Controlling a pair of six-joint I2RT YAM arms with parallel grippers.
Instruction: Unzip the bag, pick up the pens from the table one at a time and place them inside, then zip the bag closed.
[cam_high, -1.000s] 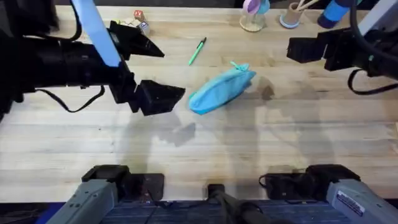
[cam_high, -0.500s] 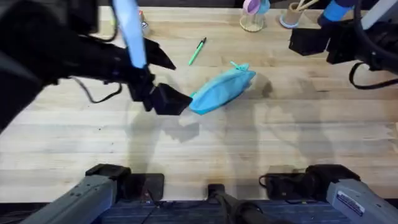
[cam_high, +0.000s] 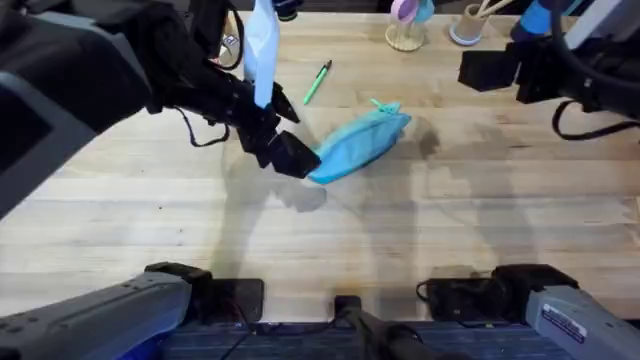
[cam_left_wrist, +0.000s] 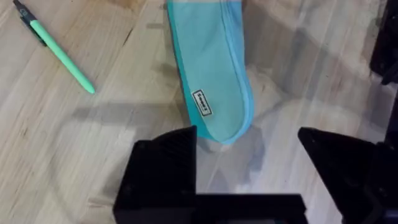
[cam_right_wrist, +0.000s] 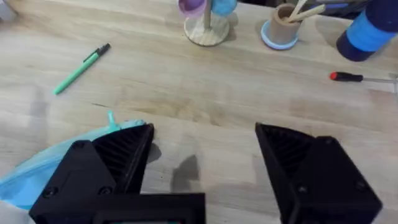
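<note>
Overhead, the bag (cam_high: 357, 144) lies on the table (cam_high: 400, 250) a little past its middle, slanting from its near-left end up to its far-right end, where the teal pull (cam_high: 380, 104) sticks out. The zipper looks closed. Just beyond the bag, towards the far left, the pen (cam_high: 317, 82) lies by itself on the wood, clear of the bag.

The left gripper (cam_high: 290, 135) has its tip at the bag's near-left end. From the left wrist, its black fingers (cam_left_wrist: 163, 167) are spread wide apart with the rounded end of the bag (cam_left_wrist: 211, 68) between and just ahead of them; they grip nothing. The pen (cam_left_wrist: 59, 51) lies off to one side.

The right gripper (cam_high: 490, 72) hangs at the far right, well apart from the bag. Its fingers (cam_right_wrist: 112, 163) are wide open and empty. Near it along the far edge stand a small stand (cam_right_wrist: 206, 18), a cup (cam_right_wrist: 283, 28) and a blue cylinder (cam_right_wrist: 373, 28), with a red-handled screwdriver (cam_right_wrist: 360, 77) lying nearby.
</note>
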